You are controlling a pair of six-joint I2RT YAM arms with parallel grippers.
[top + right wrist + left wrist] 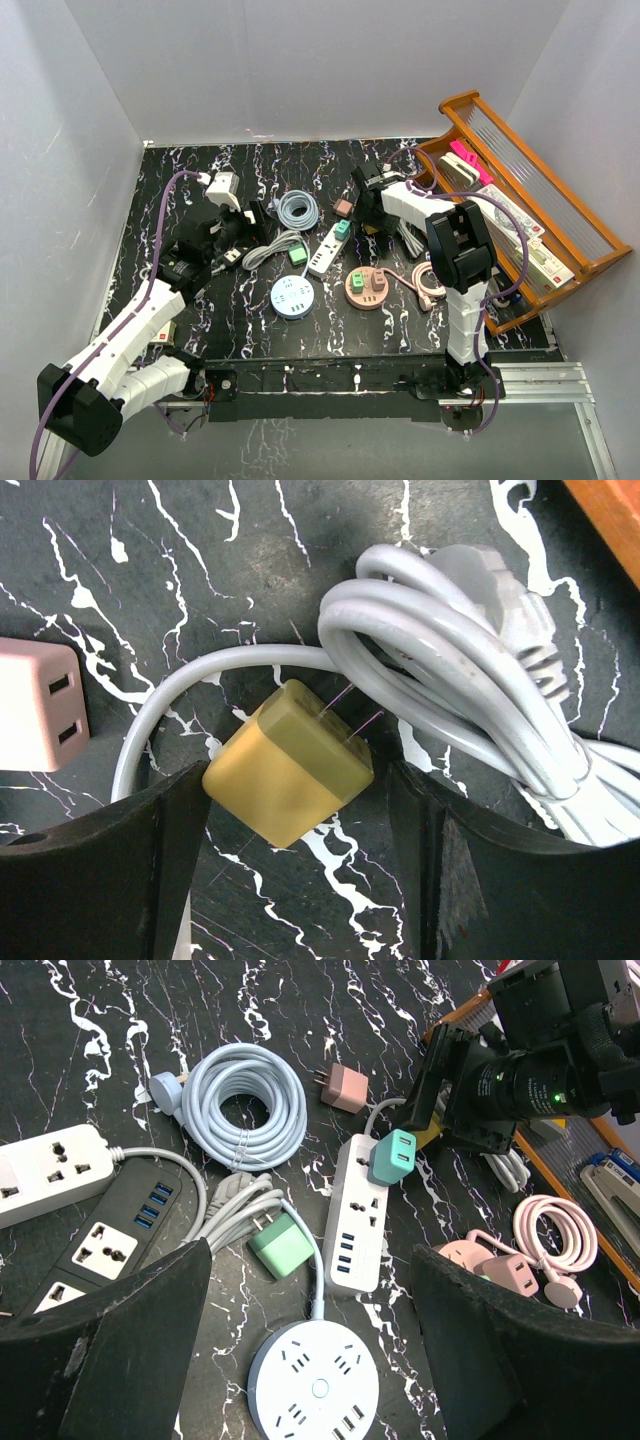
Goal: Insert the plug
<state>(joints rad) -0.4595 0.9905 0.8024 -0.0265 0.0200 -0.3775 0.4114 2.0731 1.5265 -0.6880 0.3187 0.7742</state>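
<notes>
A yellow plug (pixel 290 775) lies on the black marbled table, its two prongs pointing up-right at a bundled grey cord (pixel 470 670). My right gripper (pixel 298 780) is low over the plug and open. Its fingers stand either side of the plug, the left one close to a corner and the right one with a gap. In the top view this gripper (pixel 367 203) is at the back centre-right. My left gripper (pixel 310 1290) hangs open above a round white power strip (pixel 315 1385) and holds nothing. A long white power strip (pixel 360 1210) carries a teal plug (pixel 395 1155).
A green plug (pixel 280 1245), a pink adapter (pixel 345 1087) and a coiled pale-blue cable (pixel 245 1105) lie nearby. Black (pixel 110 1245) and white (pixel 50 1170) strips sit at the left. A pink round strip (pixel 367 288) sits centre-right. A wooden tray (pixel 560 215) stands at the right.
</notes>
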